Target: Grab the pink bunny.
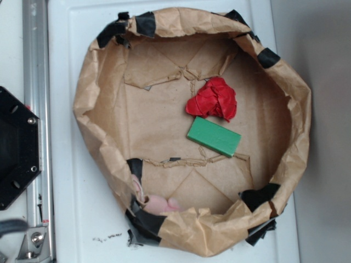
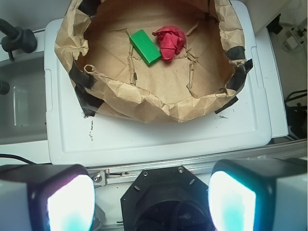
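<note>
The pink bunny (image 1: 158,204) lies at the lower left of the overhead frame, tucked against the inner wall of the brown paper basin (image 1: 296,109), well apart from the green block (image 1: 214,137) and red paper ball (image 1: 214,98). Your tool (image 2: 151,202) hangs spread wide and empty outside the basin; the approach has not begun. Next, I judge, reach over the rim.
</note>
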You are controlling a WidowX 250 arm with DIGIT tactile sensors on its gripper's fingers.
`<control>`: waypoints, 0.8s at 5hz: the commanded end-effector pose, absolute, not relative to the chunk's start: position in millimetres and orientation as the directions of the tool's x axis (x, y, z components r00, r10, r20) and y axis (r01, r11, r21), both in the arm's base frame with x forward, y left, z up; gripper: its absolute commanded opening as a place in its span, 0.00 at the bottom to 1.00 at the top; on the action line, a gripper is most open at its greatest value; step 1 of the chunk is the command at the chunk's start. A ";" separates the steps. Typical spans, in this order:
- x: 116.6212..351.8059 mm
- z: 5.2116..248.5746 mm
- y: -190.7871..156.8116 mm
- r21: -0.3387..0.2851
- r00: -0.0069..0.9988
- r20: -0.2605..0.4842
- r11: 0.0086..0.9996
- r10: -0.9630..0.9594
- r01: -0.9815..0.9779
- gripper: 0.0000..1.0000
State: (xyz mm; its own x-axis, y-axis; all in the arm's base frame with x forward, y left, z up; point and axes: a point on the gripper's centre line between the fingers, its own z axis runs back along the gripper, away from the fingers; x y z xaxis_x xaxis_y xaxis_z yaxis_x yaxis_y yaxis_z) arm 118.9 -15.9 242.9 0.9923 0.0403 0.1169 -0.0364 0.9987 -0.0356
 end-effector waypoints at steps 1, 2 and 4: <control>118.9 242.9 -15.9 -0.036 0.992 0.117 0.999 0.040 -0.036 1.00; 168.9 212.0 -3.8 -0.127 0.984 0.074 0.980 0.163 -0.153 1.00; 214.3 204.6 17.7 -0.092 0.946 0.010 0.943 0.323 -0.321 1.00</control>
